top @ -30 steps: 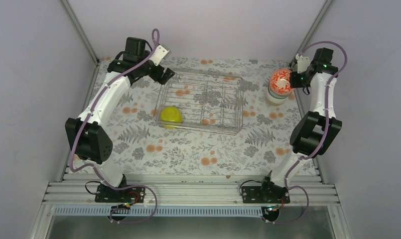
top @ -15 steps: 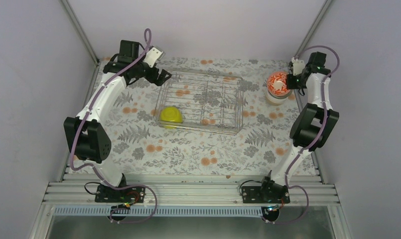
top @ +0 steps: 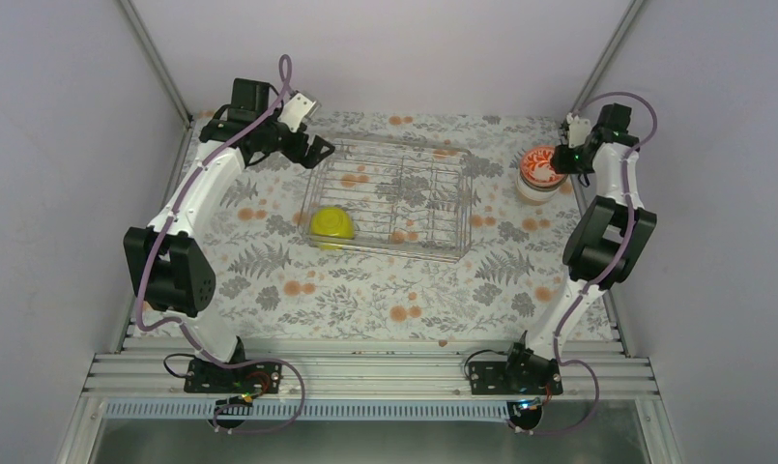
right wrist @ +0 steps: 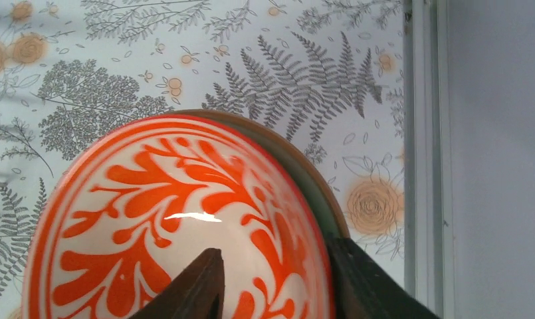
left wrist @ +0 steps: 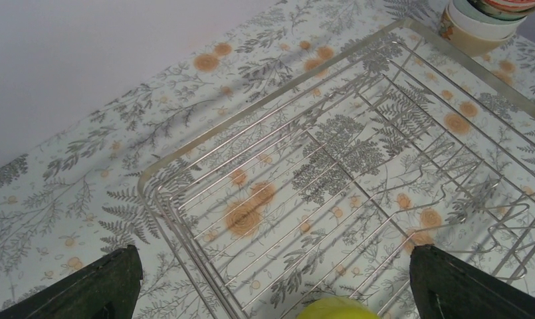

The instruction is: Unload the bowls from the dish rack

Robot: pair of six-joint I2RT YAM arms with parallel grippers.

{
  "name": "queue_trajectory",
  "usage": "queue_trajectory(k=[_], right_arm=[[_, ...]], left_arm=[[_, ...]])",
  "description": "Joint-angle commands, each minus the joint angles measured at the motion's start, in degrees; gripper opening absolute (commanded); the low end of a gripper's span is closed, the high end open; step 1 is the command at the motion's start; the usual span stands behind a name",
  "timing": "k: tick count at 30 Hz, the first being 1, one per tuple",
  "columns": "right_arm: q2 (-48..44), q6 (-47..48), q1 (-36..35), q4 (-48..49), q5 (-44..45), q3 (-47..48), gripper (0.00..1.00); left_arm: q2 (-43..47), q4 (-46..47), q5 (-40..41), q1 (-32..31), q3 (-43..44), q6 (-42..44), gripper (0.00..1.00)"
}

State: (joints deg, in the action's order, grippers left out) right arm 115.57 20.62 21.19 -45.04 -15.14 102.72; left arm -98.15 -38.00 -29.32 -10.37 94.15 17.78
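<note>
Nearest, at abt 8 o'clock inside the rack (top: 404,193), the yellow bowl (top: 331,224) sits in the near-left corner w/ nothing touching it. It's the only bowl in the rack.

Further back, the left claw (top: 319,150) hangs at the rack's 10 o'clock corner. Its fingers (left wrist: 98,286) are spread wide w/ nothing btw them. Its wrist cam looks down over the wires, the yellow bowl's top just showing at 6 o'clock.

Far right, at the rack's 2 o'clock & off it on the table (top: 365,290), stands a stack of bowls (top: 534,190). The right claw (top: 557,159) is opening at the rim of the orange bowl (top: 537,166), one finger inside & one outside.

Changes over the last sec:
- The orange bowl was held up & tipped toward the top cam. The right arm has since come down, & the bowl now lies level, nested in the brown-rimmed bowl below.
- The left arm drew back a little toward 10 o'clock, then held.

My read: this bowl is as good as unloaded & only backing off is left. After that the yellow bowl remains, & the open left claw is prob. best placed for it.

No brand, label or writing is readable. There's just an orange leaf pattern on the bowl & a fern/flower print on the table.
</note>
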Motion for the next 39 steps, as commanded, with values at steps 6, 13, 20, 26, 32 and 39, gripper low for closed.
queue_trajectory(k=[6, 13, 20, 26, 32, 39], right_arm=[[-2.86, -0.43, 0.56, 1.95, 0.68, -0.67, 0.47], [-9.14, 0.71, 0.52, 4.66, 4.63, -5.06, 0.54], [-14.36, 3.14, 0.65, 6.23, 7.84, -9.31, 0.5], [-16.18, 5.88, 3.06, 7.02, -0.24, -13.13, 0.06], [-16.51, 8.23, 4.9, 13.16, -6.56, -19.31, 0.04], [-13.09, 7.22, 5.5, 16.12, -7.54, -19.89, 0.04]], left_arm=[[-0.53, -1.28, -3.85, 0.39, 1.75, -0.82, 1.0], [-0.22, -1.99, -4.46, 0.35, 2.09, -0.88, 1.0], [-0.21, -1.55, -5.97, 0.35, 1.6, -2.12, 1.0], [0.68, -0.63, -5.9, 0.35, 0.38, -2.57, 1.0], [2.18, 1.44, -5.39, 0.35, -2.13, -2.32, 1.0], [3.38, 2.49, -5.14, 0.33, -4.84, -1.37, 1.0]])
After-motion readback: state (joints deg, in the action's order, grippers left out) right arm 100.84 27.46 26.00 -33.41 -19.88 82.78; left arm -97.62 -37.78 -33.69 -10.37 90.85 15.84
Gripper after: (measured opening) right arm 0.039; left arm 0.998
